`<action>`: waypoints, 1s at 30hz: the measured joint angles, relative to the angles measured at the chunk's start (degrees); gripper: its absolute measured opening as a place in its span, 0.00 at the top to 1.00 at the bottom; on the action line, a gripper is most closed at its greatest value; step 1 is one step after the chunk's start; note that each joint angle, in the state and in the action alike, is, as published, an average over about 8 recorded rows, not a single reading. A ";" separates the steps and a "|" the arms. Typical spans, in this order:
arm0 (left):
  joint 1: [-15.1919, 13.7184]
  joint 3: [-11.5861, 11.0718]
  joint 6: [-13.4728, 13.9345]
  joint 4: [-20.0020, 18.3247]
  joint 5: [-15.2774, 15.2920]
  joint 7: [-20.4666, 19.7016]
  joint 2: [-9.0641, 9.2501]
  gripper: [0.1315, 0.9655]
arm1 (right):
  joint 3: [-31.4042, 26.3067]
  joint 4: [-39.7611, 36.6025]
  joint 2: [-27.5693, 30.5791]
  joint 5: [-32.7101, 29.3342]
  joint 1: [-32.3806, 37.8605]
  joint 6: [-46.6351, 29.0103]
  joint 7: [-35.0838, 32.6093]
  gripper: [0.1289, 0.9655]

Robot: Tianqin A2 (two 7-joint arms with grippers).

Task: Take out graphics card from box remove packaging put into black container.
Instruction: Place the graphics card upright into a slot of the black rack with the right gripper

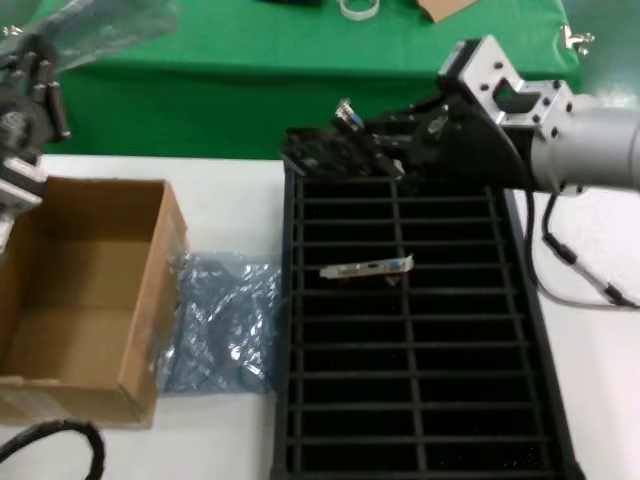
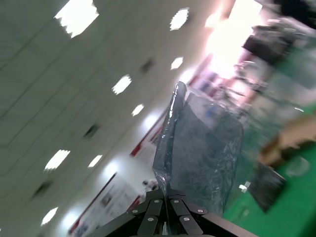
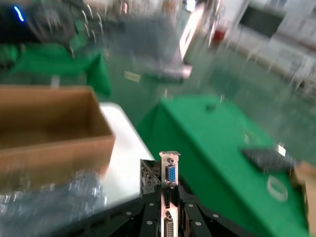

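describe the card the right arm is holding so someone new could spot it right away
Start at the black container, the big slotted tray on the white table. Above its far edge the right gripper is shut on the graphics card, a dark board whose silver bracket carries a blue port. The other card stands upright in one of the tray's slots; this one is held up.

White table point(image 1: 230, 200) in front; green-draped table point(image 1: 300, 60) behind. Ceiling w/ recessed light panels point(image 2: 74, 19). Green floor point(image 3: 232, 69).

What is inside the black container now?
One card with a silver bracket stands upright in a slot of the black container. The right gripper holds the graphics card over its far end.
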 joint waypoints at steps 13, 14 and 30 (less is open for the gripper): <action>8.46 0.08 -9.29 -9.64 -15.79 -26.40 -0.22 0.99 | -8.04 -25.90 -7.66 -5.57 19.68 -12.07 1.22 0.93; 9.71 1.45 -10.53 -10.57 -17.48 -28.92 -0.96 0.99 | -8.46 -28.43 -8.46 -5.42 20.78 -12.00 0.24 0.93; 17.81 4.07 -13.91 -17.36 -13.89 -48.93 -1.99 0.99 | -12.21 -56.01 -15.70 -1.99 31.63 -8.05 -13.90 0.93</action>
